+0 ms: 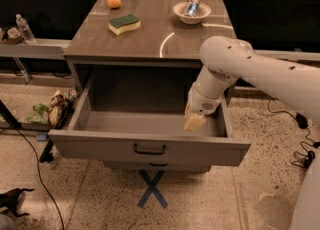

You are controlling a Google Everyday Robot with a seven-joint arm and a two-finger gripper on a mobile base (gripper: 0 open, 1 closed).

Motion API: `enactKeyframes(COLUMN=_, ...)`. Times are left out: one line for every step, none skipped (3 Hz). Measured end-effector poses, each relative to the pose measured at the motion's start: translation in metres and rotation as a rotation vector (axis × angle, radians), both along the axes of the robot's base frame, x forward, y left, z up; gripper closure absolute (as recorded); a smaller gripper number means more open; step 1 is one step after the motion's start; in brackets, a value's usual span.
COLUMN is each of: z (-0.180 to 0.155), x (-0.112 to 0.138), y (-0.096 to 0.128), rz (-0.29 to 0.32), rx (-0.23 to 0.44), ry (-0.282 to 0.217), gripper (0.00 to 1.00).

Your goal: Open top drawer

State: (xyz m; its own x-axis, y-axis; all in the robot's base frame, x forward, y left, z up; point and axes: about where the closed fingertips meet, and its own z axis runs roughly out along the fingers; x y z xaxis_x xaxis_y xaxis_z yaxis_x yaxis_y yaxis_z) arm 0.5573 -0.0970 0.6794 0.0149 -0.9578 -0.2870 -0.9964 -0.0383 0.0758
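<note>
Gripper (194,122), whose state cannot be told, is poised inside the drawer (100,146); the handle (149,149) lies at 8 o'clock from it.

Grey top drawer (95,146), black handle (149,150), seemingly tan gripper (194,122) inside

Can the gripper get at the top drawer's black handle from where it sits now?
Probably not directly. The gripper hangs inside the top drawer, behind the front panel and right of the handle. The panel stands between them, so it would have to lift over and come round the front.
</note>
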Motion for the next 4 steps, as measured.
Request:
enactKeyframes(z=0.023, x=0.030, y=-0.013, rz=-0.050, rx=0.009, ry=-0.105, gripper=1.00)
enactKeyframes(z=0.057, x=0.058, y=-0.047, rz=-0.121, rx=0.044, ry=-0.207, gripper=1.00)
enactKeyframes(z=0.084, x=0.061, y=-0.084, rz=-0.180, rx=0.123, ry=-0.259, gripper=1.00)
enactKeyframes(z=0.119, x=0.056, y=-0.112, rz=-0.213, rx=0.267, ry=-0.323, gripper=1.00)
